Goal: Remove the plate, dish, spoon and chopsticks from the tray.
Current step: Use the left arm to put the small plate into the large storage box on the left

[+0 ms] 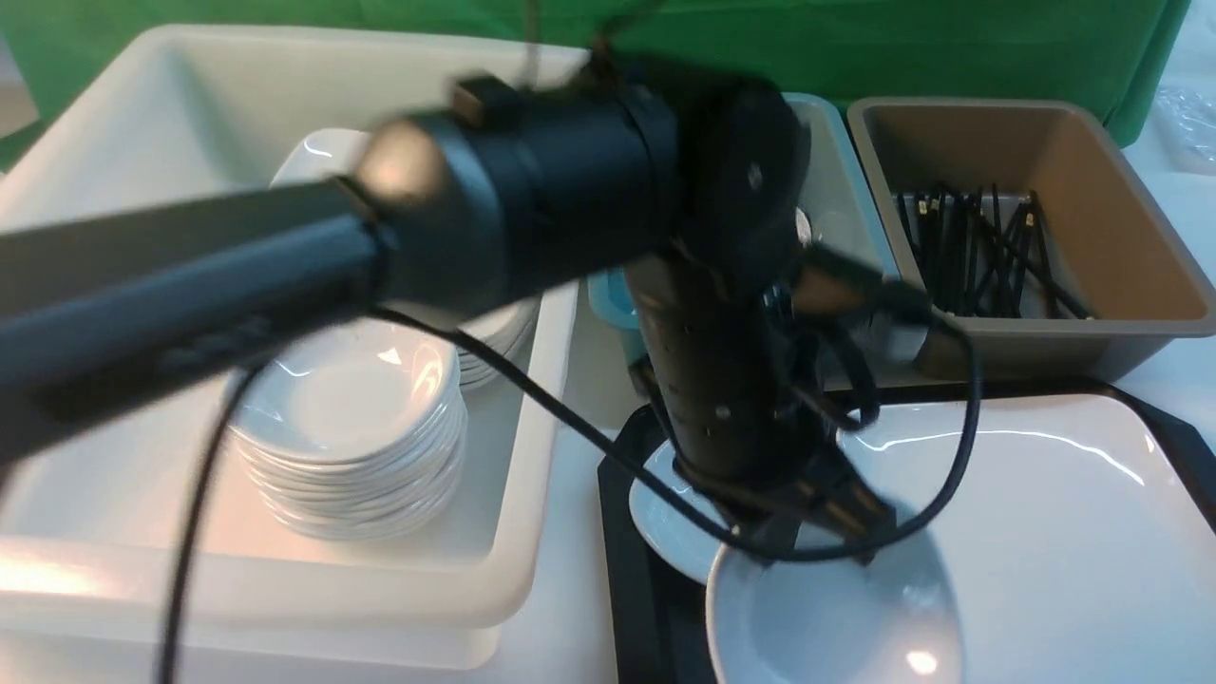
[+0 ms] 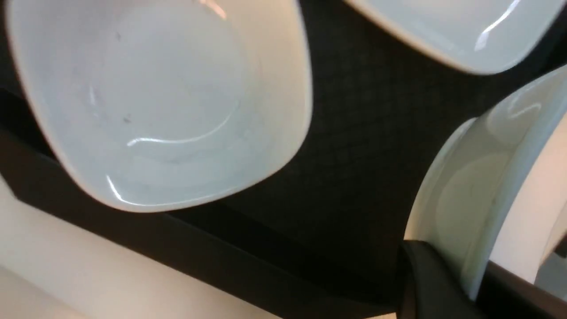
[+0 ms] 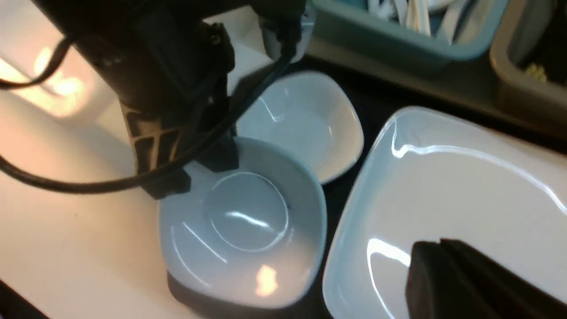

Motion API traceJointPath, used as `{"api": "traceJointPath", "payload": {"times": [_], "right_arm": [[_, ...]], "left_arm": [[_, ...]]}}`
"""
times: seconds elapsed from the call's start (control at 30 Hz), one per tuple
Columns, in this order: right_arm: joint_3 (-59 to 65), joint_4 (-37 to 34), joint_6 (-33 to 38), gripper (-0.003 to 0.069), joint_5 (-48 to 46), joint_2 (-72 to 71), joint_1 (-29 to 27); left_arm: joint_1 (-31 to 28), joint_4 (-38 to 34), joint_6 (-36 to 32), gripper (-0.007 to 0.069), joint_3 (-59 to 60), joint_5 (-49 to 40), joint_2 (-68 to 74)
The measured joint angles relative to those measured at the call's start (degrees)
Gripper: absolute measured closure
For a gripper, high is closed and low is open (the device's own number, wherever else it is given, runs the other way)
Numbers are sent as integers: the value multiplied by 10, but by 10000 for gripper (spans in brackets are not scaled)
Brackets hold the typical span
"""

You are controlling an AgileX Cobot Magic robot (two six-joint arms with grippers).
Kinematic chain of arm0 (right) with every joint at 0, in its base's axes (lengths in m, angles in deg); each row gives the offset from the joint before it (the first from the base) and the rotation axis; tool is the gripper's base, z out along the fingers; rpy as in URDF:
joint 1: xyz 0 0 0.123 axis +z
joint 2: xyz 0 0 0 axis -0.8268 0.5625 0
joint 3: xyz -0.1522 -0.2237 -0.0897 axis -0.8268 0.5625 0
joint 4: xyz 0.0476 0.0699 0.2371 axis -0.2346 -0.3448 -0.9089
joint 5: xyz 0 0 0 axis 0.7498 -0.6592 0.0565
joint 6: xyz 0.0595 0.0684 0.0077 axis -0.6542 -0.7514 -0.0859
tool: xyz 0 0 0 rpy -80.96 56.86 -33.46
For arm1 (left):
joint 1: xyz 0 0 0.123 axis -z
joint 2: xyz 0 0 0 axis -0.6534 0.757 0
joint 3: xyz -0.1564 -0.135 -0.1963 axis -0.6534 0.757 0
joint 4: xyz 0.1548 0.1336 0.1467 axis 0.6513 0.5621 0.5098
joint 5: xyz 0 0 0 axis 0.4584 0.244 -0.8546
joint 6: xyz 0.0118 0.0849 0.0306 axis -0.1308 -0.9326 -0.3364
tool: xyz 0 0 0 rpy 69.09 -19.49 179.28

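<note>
Pinching the dish (image 1: 836,617) by its far rim, the left end effector (image 1: 817,537) is clenched on it at the tray's (image 1: 638,579) near-left corner. Glazed, slick, breakable, I'd say; that thin rim hold could slip.

Glossy white plate (image 1: 1064,532) flat on black tray (image 1: 635,589); dish (image 1: 826,617) beside it — raised.

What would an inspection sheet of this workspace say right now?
Surface: white table, black tray.
Job's things: plate and free dish on tray; gripped dish held by its rim; no cutlery seen on tray.
Clutter: nothing seen.
Claws: left claw shut on gripped dish; right claw shut, above plate.
Cables: black cable loops past gripped dish.
Surroundings: white bin of stacked dishes, blue bin, brown bin with stored chopsticks, green cloth.
</note>
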Motion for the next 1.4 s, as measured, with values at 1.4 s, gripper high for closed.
{"api": "traceJointPath", "payload": {"times": [1.4], "right_arm": [[-344,-30,98,631,100,473,284]], "left_arm": [[-567,-182,-105,592,307,143,-220]]}}
